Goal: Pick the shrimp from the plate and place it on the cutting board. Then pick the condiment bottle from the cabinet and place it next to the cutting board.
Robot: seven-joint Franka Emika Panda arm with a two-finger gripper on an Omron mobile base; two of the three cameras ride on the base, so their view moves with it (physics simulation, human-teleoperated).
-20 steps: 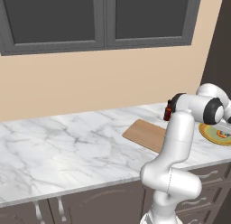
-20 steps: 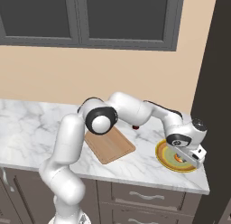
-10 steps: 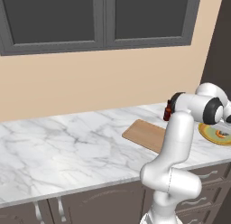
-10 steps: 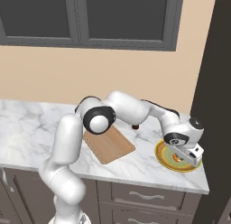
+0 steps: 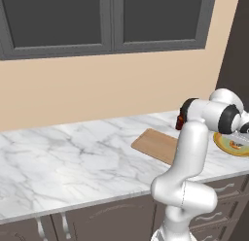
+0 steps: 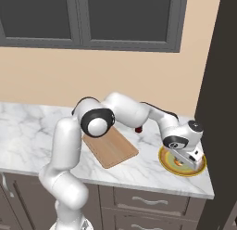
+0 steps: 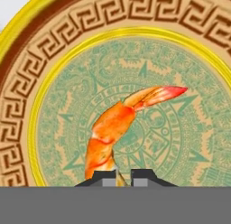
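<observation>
1. Down at the plate, the two-finger gripper (image 7: 119,174) has its dark tips pinched close together, with only a sliver between them. The thick end of the small curled orange shrimp (image 7: 118,126) sits right at the tips and its body arcs away from them. I judge the jaws closed on the shrimp; the actual contact lies at the picture's edge and is not fully plain.

2. Gripper (image 6: 187,156) points straight down over the plate, a sensible approach for something so small lying flat: the tips can straddle it from above.

3. Shrimp lies near the centre of the round shallow plate with an ochre key-pattern rim and green inner ring (image 7: 54,51). It looks close to the surface; no lift is evident.

4. Plate (image 6: 167,166) sits at the far right end of the white marble counter (image 6: 28,127), close to the front edge and beside the tall dark grey-brown cabinet (image 6: 222,85).

5. Flat rectangular light-brown wooden cutting board (image 6: 110,148) lies on the counter to the plate's left, apart from it and bare. That is the shrimp's destination, a short carry across.

6. Small dark reddish-brown bottle (image 5: 180,121) stands behind the arm near the wall, mostly hidden.

7. Judgement: first pick under way; bottle step not yet begun.
</observation>
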